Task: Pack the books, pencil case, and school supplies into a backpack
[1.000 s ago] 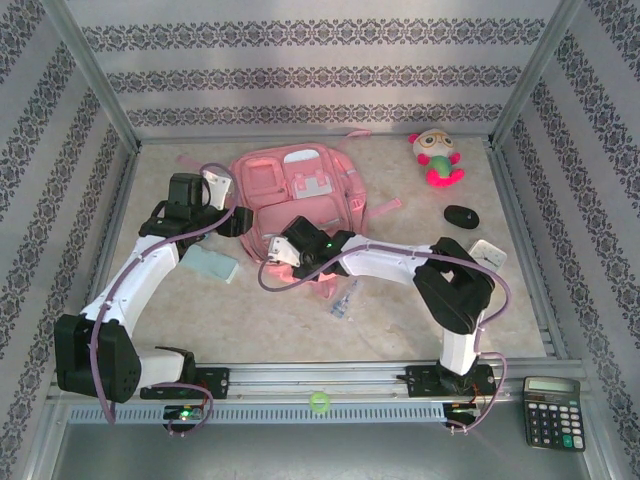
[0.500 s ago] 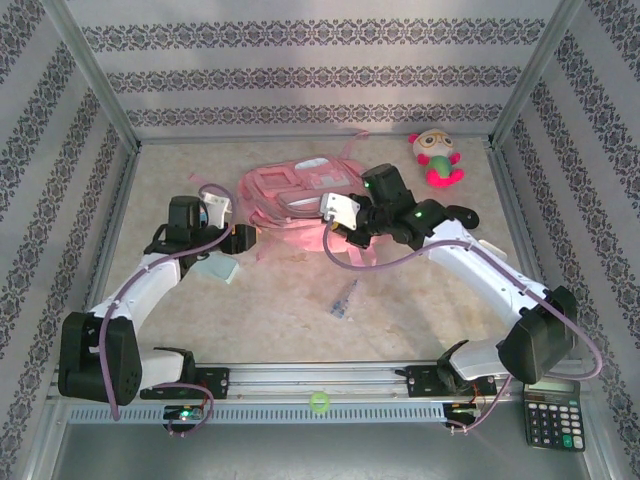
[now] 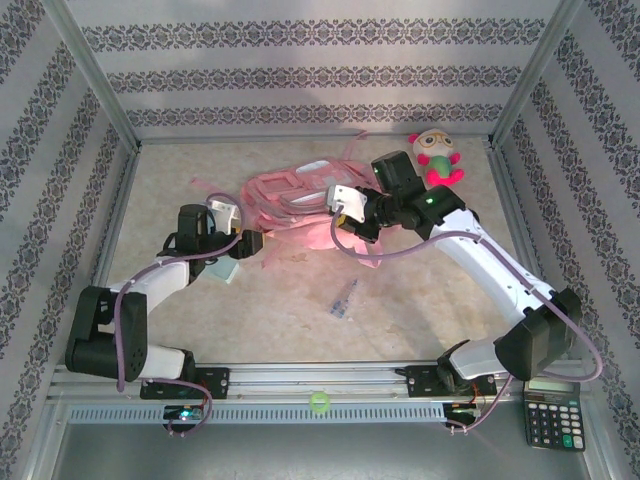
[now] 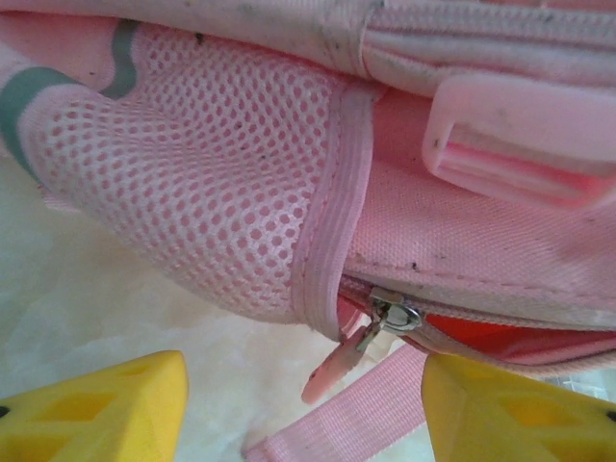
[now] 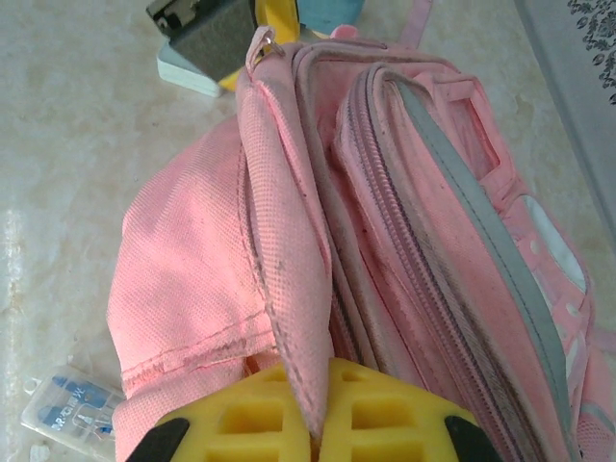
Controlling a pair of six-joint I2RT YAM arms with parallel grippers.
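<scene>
The pink backpack (image 3: 290, 192) lies at the back middle of the table, its right side pulled up. My right gripper (image 3: 347, 207) is shut on a fold of the backpack (image 5: 289, 221), pinched between the yellow fingers (image 5: 279, 409). My left gripper (image 4: 308, 419) stands open at the bag's lower left edge, and the pink zipper pull (image 4: 339, 364) hangs between its fingertips (image 4: 115, 409) without touching them. Of the school supplies, a clear packet (image 3: 343, 299) lies in front of the bag and a teal-and-white piece (image 3: 219, 269) sits under my left arm. The books and the pencil case are out of view.
A pink-and-green plush toy (image 3: 437, 156) sits at the back right. A black calculator (image 3: 552, 411) rests outside the frame at the front right, and a small green ring (image 3: 319, 402) lies on the front rail. Patterned walls close in three sides.
My right arm swung from the backpack's front to its right side, and the bag went from lying flat to being pulled up on edge. My left gripper slid nearer along the bag's left edge.
</scene>
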